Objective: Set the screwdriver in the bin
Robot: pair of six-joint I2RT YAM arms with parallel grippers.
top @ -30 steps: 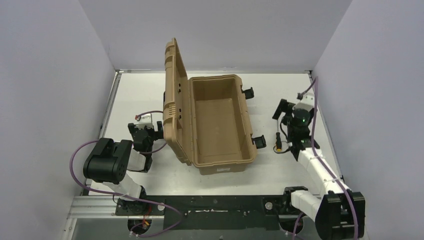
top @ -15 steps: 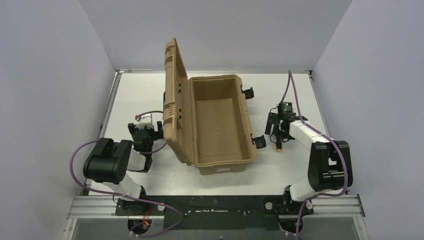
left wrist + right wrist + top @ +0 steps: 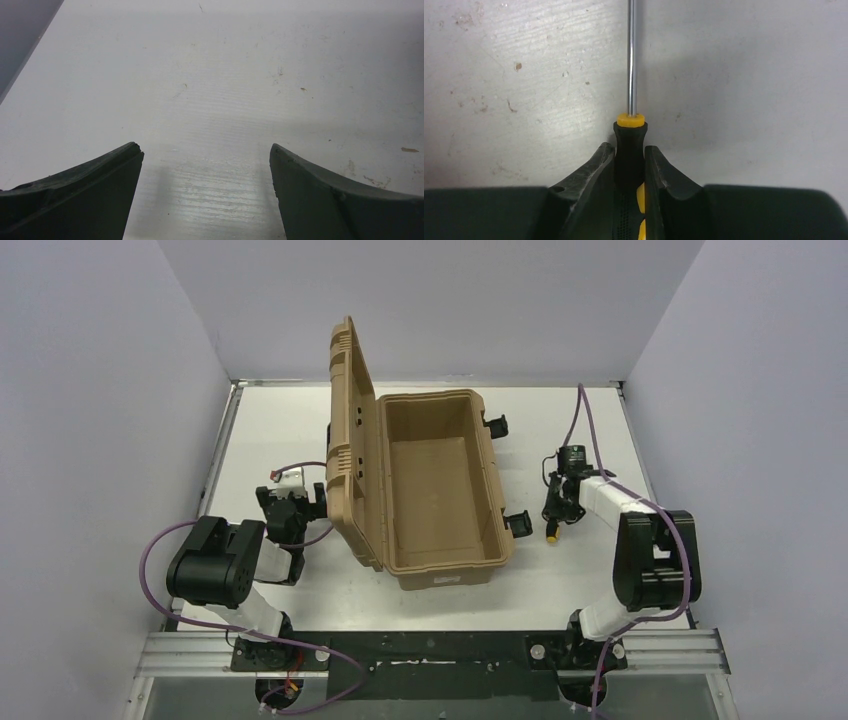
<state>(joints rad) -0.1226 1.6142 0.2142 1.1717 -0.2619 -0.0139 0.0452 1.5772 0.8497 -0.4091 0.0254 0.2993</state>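
Top external shows one open bin (image 3: 455, 575) and one screwdriver (image 3: 552, 533).

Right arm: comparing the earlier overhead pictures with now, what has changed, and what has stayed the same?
The right gripper swung in and down beside the bin and closed on the screwdriver handle; a second ago its jaws were wide open. The screwdriver is where it was on the table. The bin, its raised lid and the open left gripper have not moved.

Bright even light, soft shadow beside screwdriver (image 3: 630, 140)
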